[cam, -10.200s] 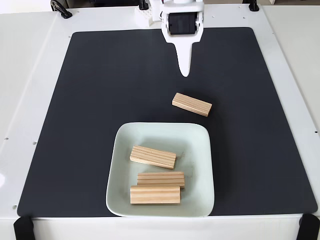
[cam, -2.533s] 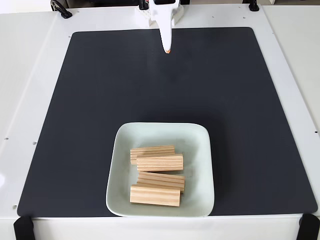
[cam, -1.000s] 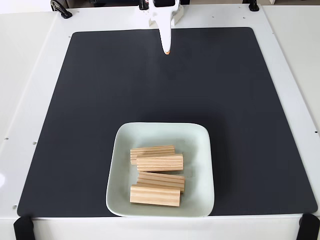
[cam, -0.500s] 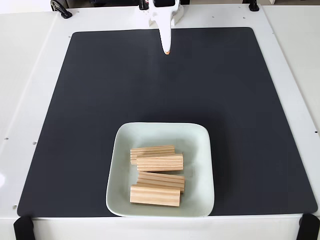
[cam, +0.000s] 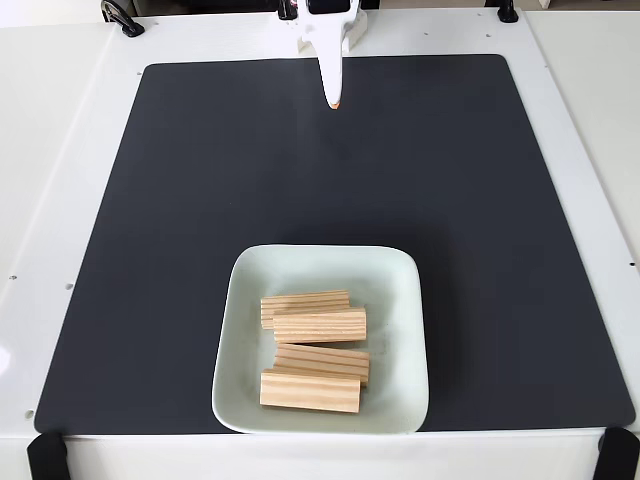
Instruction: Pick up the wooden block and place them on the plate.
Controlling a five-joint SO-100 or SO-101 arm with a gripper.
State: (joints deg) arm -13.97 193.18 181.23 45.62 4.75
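We note the arm (cam: pixel 322 22) in the fixed view as a glossy white moulded plastic body entering at the top edge. Its upper part is broad, with a dark recess at the very top. From there the shell narrows into a single long tapering white finger (cam: pixel 330 75). The finger ends in a small orange-tinted tip (cam: pixel 335 104). The gripper (cam: pixel 334 102) presents as one slim profile; we cannot distinguish a second finger. No cables, screws or markings are legible at this resolution.
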